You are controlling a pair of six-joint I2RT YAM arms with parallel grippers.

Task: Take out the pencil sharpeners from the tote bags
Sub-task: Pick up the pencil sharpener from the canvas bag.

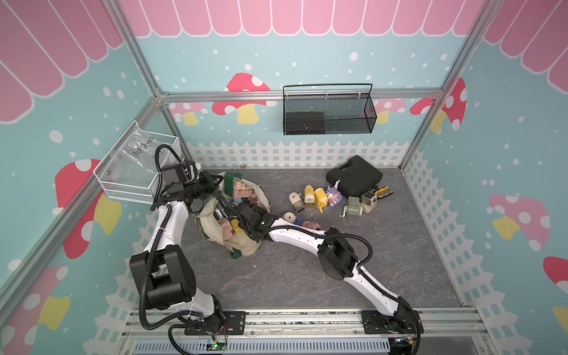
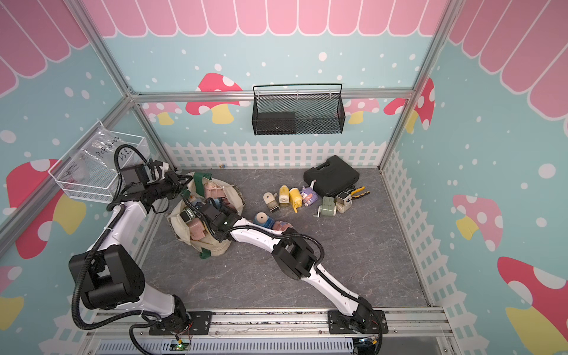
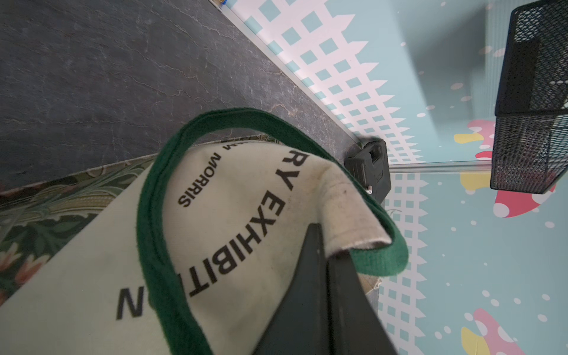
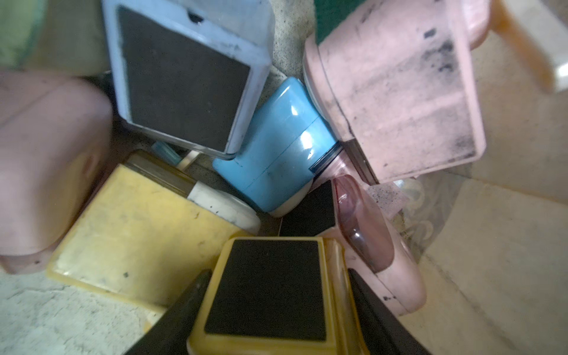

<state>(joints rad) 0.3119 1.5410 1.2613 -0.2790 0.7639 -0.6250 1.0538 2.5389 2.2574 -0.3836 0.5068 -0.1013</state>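
Note:
The cream tote bag (image 1: pixel 242 242) (image 2: pixel 215 242) with dark green straps lies open at the left of the table in both top views. My left gripper (image 1: pixel 215 184) (image 3: pixel 327 246) is shut on its canvas rim beside the green strap (image 3: pixel 159 190), holding the mouth up. My right gripper (image 1: pixel 235 219) (image 4: pixel 276 276) reaches inside the bag, its fingers closing on both sides of a yellow pencil sharpener (image 4: pixel 267 289) with a black base pad. Around it lie blue (image 4: pixel 276 153), pink (image 4: pixel 393 101) and pale blue (image 4: pixel 184 76) sharpeners. Several more sharpeners (image 1: pixel 319 196) lie out on the table.
A black plastic case (image 1: pixel 353 176) and yellow-and-black pliers (image 1: pixel 382 192) lie at the back right. A black mesh basket (image 1: pixel 329 113) hangs on the back wall. A white wire basket (image 1: pixel 135 172) hangs on the left wall, just behind my left arm.

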